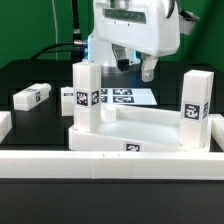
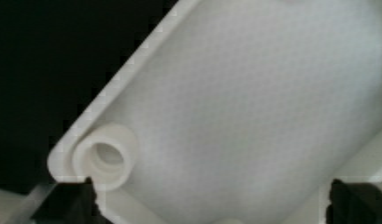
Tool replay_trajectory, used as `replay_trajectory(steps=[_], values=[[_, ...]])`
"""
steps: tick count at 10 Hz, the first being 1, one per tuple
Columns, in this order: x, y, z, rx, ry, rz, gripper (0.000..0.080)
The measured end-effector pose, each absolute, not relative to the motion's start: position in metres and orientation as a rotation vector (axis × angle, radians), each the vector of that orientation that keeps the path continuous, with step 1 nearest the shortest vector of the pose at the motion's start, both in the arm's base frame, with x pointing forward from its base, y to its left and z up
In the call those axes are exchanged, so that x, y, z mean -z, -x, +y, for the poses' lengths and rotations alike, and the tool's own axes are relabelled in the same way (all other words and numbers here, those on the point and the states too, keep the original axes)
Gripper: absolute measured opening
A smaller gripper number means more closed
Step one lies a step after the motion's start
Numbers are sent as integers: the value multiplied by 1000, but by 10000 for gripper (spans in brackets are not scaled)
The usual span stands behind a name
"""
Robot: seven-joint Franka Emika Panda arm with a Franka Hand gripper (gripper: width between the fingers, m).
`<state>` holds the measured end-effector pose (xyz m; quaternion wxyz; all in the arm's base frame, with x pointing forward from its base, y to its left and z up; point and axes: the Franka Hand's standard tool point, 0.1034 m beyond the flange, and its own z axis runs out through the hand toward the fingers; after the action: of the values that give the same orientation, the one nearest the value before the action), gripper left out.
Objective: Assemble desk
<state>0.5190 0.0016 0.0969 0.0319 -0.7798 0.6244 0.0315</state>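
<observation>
On my exterior feed, starting at its left, a loose white plastic block leg [image 1: 32, 95] with a square tag lies flat on the black table [image 1: 40, 70], at about nine o'clock from the desk's wide white rimmed tray-like top [image 1: 140, 128]. That top sits mid-table, just behind the long low white rail [image 1: 60, 163] at its six o'clock. A tagged white upright leg [image 1: 85, 97] stands at the top's nine o'clock end, and a second upright leg [image 1: 195, 105] stands at its three o'clock end. The flat white marker board [image 1: 125, 97] lies on the table at the top's twelve o'clock. The pincer [image 1: 135, 68] hangs above that board, between the two upright legs, with its jaws spread wide and nothing gripped that I can see. On my wrist feed the desk's white rimmed top [image 2: 241, 110], with a raised round socket in its corner, fills most of the picture. The dark fingertips [image 2: 46, 200] sit far apart at its edges. I cannot tell whether they touch it.
</observation>
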Motion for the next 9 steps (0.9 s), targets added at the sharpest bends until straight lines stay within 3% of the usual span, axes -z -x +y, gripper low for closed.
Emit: replay_trajectory(steps=[3,8,9], values=[[-82,-512,10,-108,2153,2213,649],[-79,-509,19,-155,1846,2467,649],[-71,-501,21,-146,1841,2486,649]])
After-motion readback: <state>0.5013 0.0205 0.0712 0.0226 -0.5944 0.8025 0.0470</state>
